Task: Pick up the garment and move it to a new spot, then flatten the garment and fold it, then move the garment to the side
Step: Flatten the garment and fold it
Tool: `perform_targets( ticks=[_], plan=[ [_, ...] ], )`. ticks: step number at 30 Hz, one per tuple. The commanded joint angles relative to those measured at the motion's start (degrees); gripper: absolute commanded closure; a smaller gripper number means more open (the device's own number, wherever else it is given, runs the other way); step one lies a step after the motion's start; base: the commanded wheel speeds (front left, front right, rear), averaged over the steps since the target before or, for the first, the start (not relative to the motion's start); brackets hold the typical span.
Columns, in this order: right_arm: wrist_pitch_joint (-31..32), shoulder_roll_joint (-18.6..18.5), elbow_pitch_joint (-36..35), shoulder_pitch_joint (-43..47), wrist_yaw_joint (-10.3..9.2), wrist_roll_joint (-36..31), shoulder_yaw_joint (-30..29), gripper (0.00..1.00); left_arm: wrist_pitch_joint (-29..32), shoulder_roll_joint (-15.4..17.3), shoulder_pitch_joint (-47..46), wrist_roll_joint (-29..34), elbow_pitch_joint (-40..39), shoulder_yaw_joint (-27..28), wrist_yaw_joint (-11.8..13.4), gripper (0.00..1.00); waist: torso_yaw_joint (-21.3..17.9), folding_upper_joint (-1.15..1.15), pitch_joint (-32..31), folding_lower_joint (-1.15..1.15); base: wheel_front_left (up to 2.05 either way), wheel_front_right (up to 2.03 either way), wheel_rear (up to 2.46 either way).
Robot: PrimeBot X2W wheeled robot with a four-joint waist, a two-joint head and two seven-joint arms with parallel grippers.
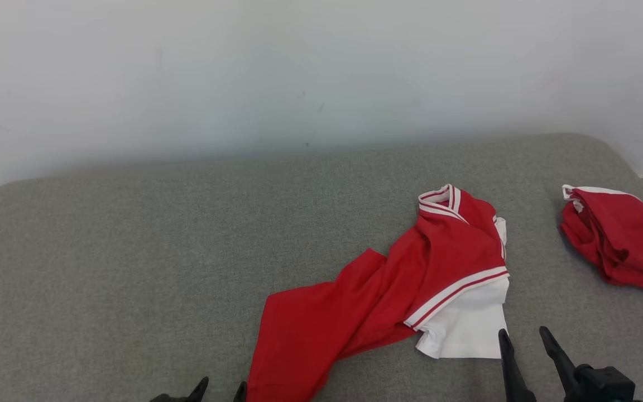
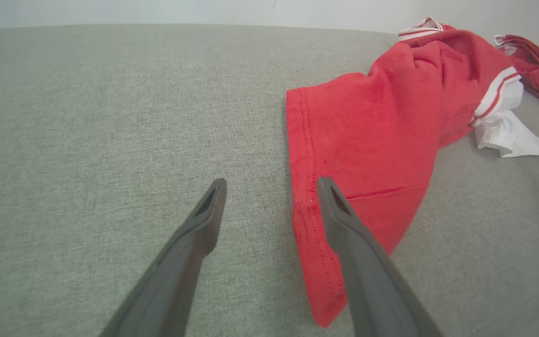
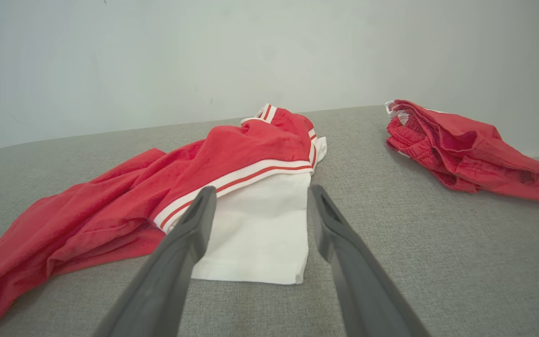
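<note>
**Left pincer (image 2: 272, 182) at the hem, right pincer (image 3: 261, 188) at the sleeve: the shirt runs slantwise between them**

Both pincers stand spread wide and hold nothing, low at the near edge of the grey upholstered bed (image 1: 104, 251). The left pincer straddles the stitched hem (image 2: 303, 154) of the red jersey shirt (image 1: 388, 290). In the left wrist view its right finger lies over red cloth and its left finger over bare bed. The right pincer (image 1: 523, 332) sits just short of the shirt's white sleeve (image 1: 466, 324) and points at the cuff, with no touch that I can see.

From the hem at the near edge, the shirt's long axis slants away and to the right. It passes the striped band above the sleeve and ends at the striped collar (image 1: 441, 201) in the middle of the right half. The shirt is rumpled and partly doubled over itself.

Neither arm is clearly the nearer; each faces its own end, so I judge a two-handed lift to suit this lie.

Farther off, by the right edge, a crumpled pair of red shorts (image 1: 623, 240) lies well apart from the shirt. Beyond the far edge is a pale wall (image 1: 299, 67).
</note>
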Motion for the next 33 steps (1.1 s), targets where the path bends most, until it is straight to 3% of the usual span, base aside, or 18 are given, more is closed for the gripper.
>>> perform_targets(
  ticks=[1, 15, 27, 33],
  plan=[
    [-0.2, 0.2, 0.0, -0.5, -0.12, 0.1, 0.3, 0.0, 1.6, 0.6, -1.8, -0.8, 1.3, -1.0, 0.1, 0.0, -0.7, -0.01, 0.8, 0.0, 0.0, 0.0, 0.0],
    [-1.1, 0.5, 1.0, -2.0, -0.12, 0.8, 1.3, 0.0, 7.9, 2.4, -8.2, -1.2, 9.1, -5.6, 0.8, 0.0, -3.6, -0.01, 3.6, 0.0, 0.0, 0.0, 0.0],
    [-1.9, 0.8, 1.5, -2.6, -0.12, 1.2, 1.4, 0.0, 5.8, 3.1, -9.6, 1.8, 11.4, -6.4, 6.1, 0.0, -3.9, -0.01, 4.2, 0.0, 0.0, 0.0, 0.0],
    [-1.9, 0.8, 1.7, -2.5, -0.12, 1.2, 1.1, 0.0, 5.2, 2.4, -8.3, 1.3, 9.7, -8.0, 4.5, 0.0, -3.3, -0.01, 4.0, 0.0, 0.0, 0.0, 0.0]
  ],
)
